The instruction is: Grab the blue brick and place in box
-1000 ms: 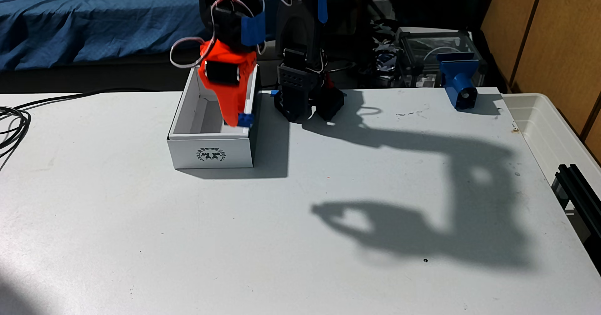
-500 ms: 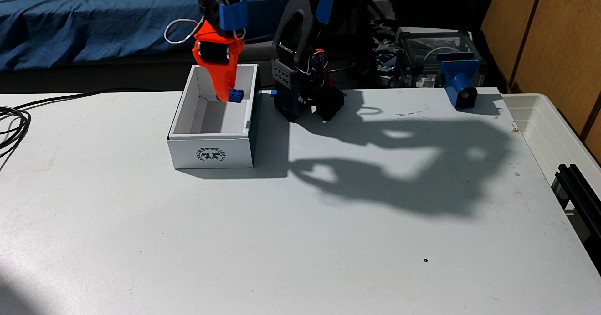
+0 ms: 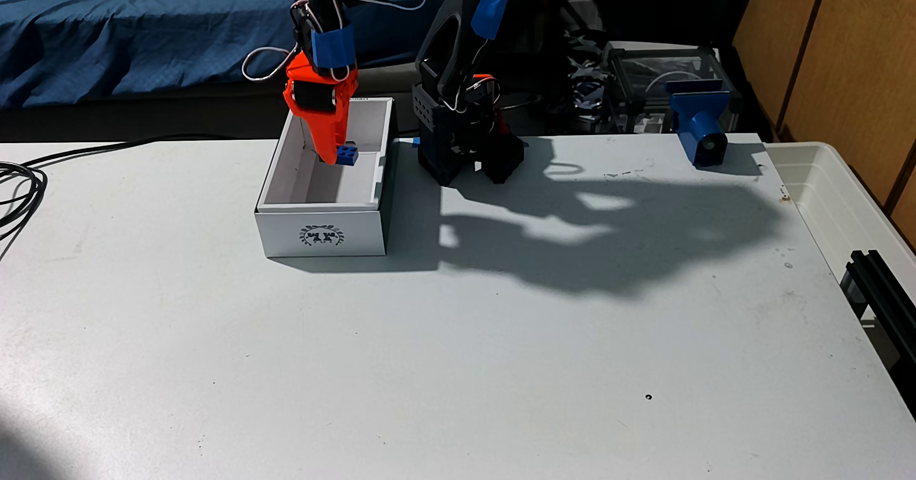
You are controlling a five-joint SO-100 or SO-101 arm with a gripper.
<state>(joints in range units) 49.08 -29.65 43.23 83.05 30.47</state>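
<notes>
In the fixed view the small blue brick (image 3: 347, 154) hangs at the tip of my orange gripper (image 3: 338, 155), which is shut on it and points down. Brick and fingertips are over the open top of the white box (image 3: 321, 234), in its far middle part, about level with the rim. The box stands on the grey table left of my black arm base (image 3: 468, 155) and carries a dark wreath emblem on its front face. Whether the brick touches the box floor cannot be made out.
A larger blue printed block (image 3: 700, 123) with a round hole stands at the table's far right. A translucent plastic bin (image 3: 842, 197) adjoins the right edge. Black cables (image 3: 20, 187) lie at the left. A bed with blue cover (image 3: 124, 34) is behind.
My gripper has carried the brick from the box's right wall near the front leftwards and towards the back, over the box interior. The arm's shadow on the table has drawn in towards the box.
</notes>
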